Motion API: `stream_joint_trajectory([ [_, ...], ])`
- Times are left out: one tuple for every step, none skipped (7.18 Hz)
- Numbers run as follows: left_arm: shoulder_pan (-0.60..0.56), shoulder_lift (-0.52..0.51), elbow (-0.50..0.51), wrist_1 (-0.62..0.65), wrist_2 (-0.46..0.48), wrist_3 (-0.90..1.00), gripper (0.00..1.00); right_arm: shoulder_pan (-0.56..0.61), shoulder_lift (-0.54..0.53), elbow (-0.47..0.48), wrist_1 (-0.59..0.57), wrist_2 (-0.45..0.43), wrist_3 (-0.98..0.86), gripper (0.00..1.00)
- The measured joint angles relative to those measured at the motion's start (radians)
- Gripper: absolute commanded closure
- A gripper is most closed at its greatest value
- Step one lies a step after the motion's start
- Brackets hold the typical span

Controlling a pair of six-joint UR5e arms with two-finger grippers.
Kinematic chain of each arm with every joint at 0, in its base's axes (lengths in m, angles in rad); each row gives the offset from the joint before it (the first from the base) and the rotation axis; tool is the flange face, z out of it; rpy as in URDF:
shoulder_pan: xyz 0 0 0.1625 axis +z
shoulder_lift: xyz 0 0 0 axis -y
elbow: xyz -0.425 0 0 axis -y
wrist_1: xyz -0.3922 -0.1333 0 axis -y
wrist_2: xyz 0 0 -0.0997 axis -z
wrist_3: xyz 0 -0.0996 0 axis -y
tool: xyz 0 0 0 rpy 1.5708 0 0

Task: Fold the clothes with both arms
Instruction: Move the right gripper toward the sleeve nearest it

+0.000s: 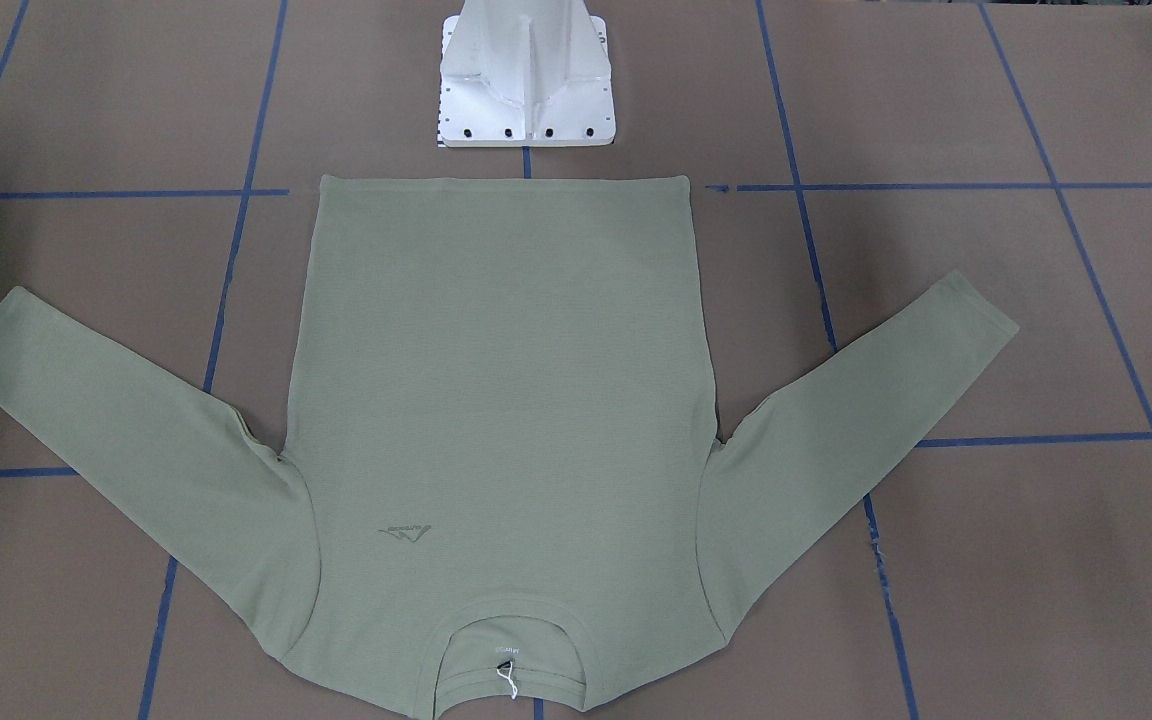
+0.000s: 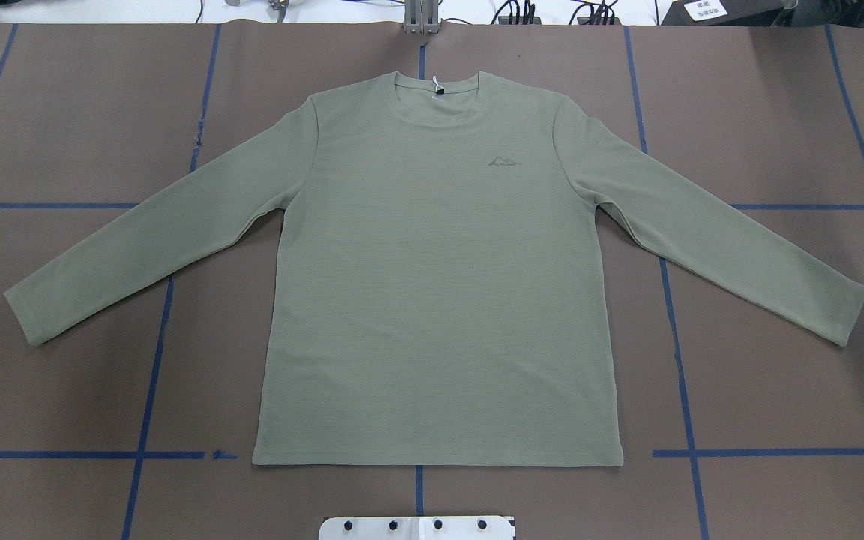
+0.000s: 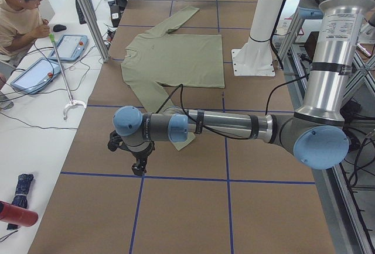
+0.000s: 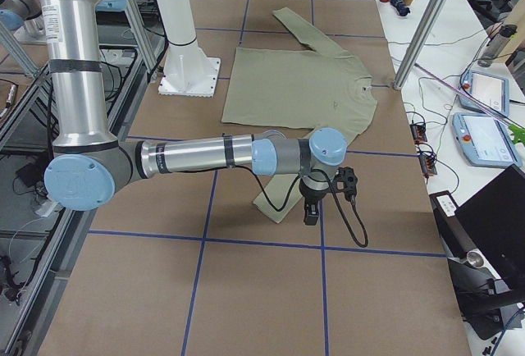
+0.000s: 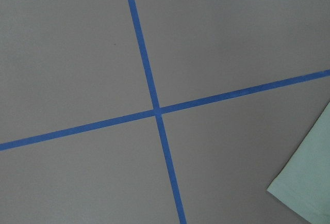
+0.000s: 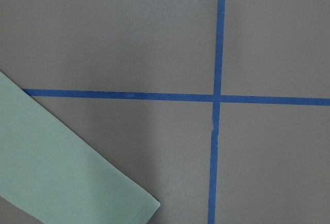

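Observation:
The sage-green long-sleeved shirt lies flat and face up on the brown table, both sleeves spread out, its neck away from the robot base; it also shows in the front view. My left gripper hangs over the table just past the left sleeve cuff. My right gripper hangs just past the right sleeve cuff. Both point down, above the cloth's level. Only the side views show them, so I cannot tell whether they are open or shut. Neither appears in the overhead or front view.
The white base pedestal stands at the shirt's hem side. Blue tape lines grid the table. An operator sits at a side bench with tablets. Metal frame poles stand at the table's edge.

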Motion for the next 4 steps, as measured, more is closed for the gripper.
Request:
stream_joint_trajectory([
  [-0.003, -0.001, -0.009, -0.001, -0.006, 0.002, 0.0, 0.0, -0.001, -0.002, 0.0, -0.002, -0.002, 0.0],
  [-0.003, -0.003, -0.026, 0.0, -0.006, 0.0, 0.0, 0.0, -0.004, -0.003, 0.0, -0.002, -0.005, 0.0],
  [-0.003, -0.003, -0.038, 0.0, -0.003, -0.004, 0.0, 0.0, -0.007, 0.0, 0.001, -0.001, -0.006, 0.0],
  [-0.003, -0.001, -0.048, 0.0, -0.002, -0.007, 0.0, -0.001, -0.008, 0.004, 0.001, 0.001, -0.006, 0.0],
])
